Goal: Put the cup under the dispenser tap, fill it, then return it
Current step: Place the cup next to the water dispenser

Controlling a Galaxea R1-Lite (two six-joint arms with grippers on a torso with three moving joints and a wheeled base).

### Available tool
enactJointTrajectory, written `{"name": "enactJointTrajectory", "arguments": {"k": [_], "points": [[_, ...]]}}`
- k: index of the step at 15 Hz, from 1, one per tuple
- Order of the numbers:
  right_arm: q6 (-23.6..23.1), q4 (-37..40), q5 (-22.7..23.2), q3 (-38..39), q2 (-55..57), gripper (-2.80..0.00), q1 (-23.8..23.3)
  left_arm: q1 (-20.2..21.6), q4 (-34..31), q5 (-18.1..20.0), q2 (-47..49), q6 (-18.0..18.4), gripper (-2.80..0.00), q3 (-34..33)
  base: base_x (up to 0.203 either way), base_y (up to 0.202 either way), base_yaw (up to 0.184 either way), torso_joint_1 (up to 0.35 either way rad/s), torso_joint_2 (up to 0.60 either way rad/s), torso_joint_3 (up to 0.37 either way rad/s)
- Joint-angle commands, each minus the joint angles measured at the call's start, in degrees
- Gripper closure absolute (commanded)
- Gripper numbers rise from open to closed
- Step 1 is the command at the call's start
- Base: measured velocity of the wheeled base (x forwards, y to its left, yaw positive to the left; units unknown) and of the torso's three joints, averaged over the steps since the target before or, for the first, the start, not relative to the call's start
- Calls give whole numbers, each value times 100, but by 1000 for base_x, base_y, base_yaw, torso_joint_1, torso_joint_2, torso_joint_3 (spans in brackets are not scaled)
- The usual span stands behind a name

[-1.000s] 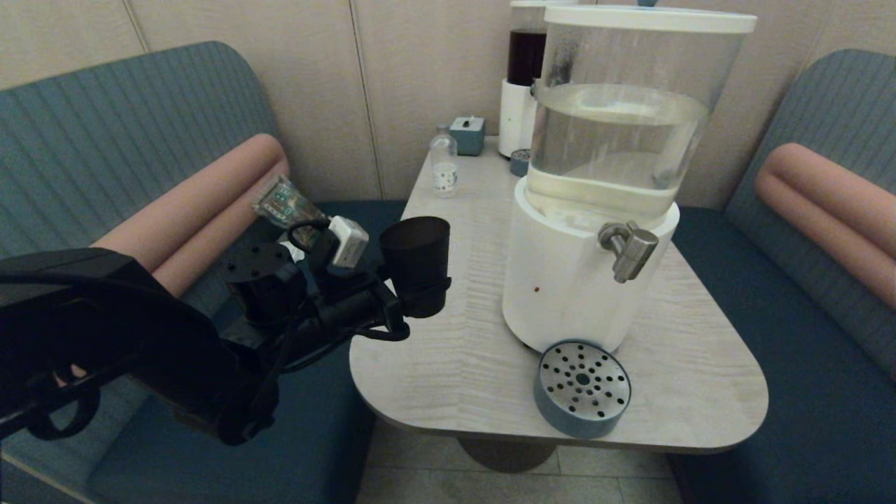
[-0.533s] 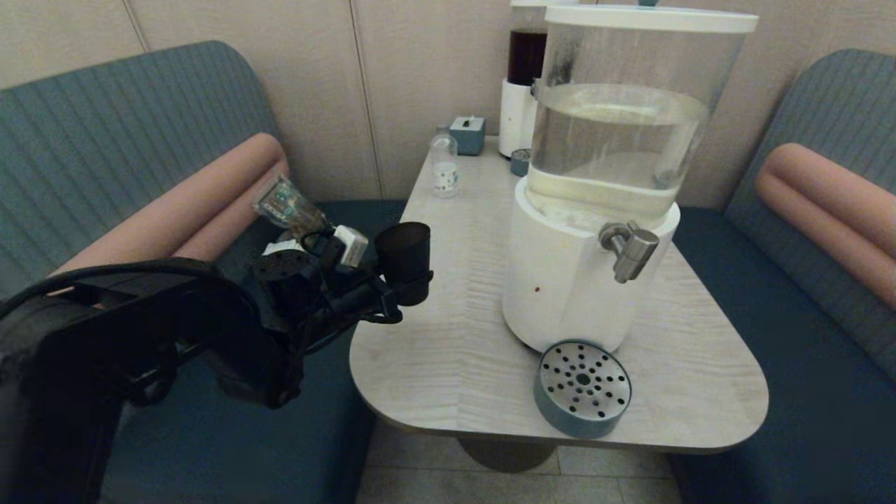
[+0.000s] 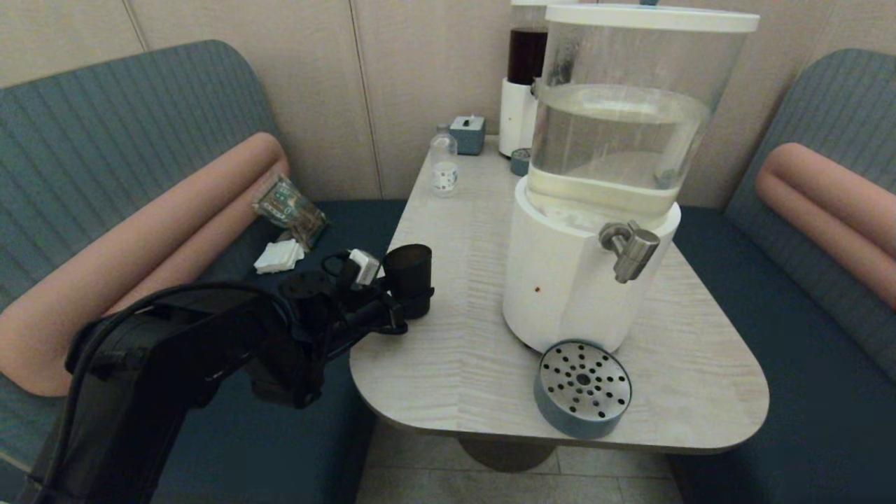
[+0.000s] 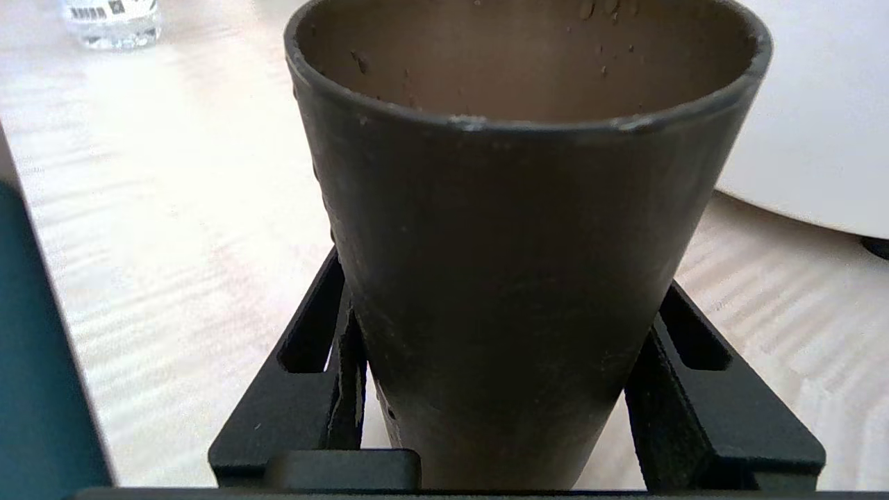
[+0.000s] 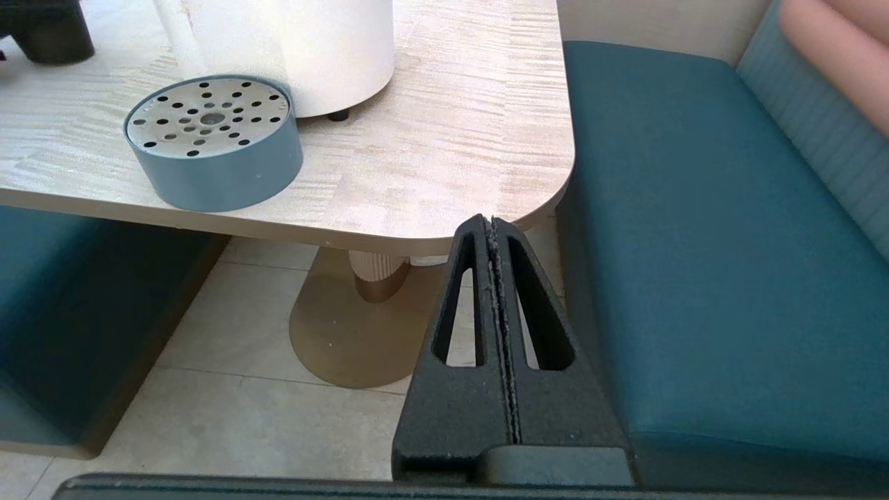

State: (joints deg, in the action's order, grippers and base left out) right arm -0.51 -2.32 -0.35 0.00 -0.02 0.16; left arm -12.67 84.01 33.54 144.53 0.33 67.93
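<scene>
The cup [image 3: 408, 280] is gripped upright by the left gripper [image 3: 413, 297] over the table [image 3: 455, 364] edge, at 9 o'clock from the dispenser tap [image 3: 630, 250]. The right gripper [image 5: 494, 236] is parked low beside the table, its 2 fingers pressed together.

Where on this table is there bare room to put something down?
Bare wood lies between the dark plastic tumbler in the left hand and the white-based dispenser, and beside the small clear bottle. Under the silver tap, the round perforated drip tray crowds it.

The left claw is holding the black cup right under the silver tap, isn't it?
Not quite. The left claw does hold the black cup, but it is near the table's left edge, well away from the silver tap. The head view shows this.
</scene>
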Motion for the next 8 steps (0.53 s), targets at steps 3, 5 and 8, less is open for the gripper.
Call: {"name": "enactJointTrajectory", "arguments": {"k": [3, 5, 8], "points": [[-2, -6, 0, 79, 2, 0, 2, 1, 27, 21, 181, 2, 0, 80, 0, 0, 0, 0, 0, 0], [-2, -1, 0, 79, 2, 0, 2, 1, 27, 21, 181, 11, 0, 80, 0, 0, 0, 0, 0, 0], [-2, -2, 0, 83, 2, 0, 2, 3, 27, 21, 138, -3, -280, 80, 0, 0, 0, 0, 0, 0]]}}
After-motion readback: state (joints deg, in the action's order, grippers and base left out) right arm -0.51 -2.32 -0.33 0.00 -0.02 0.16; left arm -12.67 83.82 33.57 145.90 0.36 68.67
